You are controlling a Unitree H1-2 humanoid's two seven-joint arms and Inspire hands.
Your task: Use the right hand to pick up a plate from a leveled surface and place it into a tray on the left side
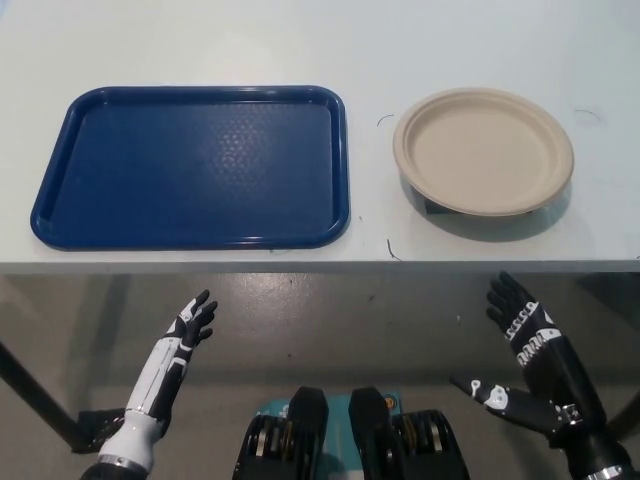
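Place: lab or test room, likely
Evidence: plain pale table [200, 40] with pen marks, grey concrete-like floor [330, 320], bare staged setup, blue cafeteria-style tray [60, 200]

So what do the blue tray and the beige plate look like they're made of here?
The tray looks like moulded plastic: uniform dark blue, a fine pebbled texture across its floor, and a glossy raised rim with rounded corners. The plate looks like pressed paper or fibre pulp, possibly matte plastic: flat beige, no shine, thin rim. It seems to rest on something dark underneath. Both hands, left and right, are open below the table edge.
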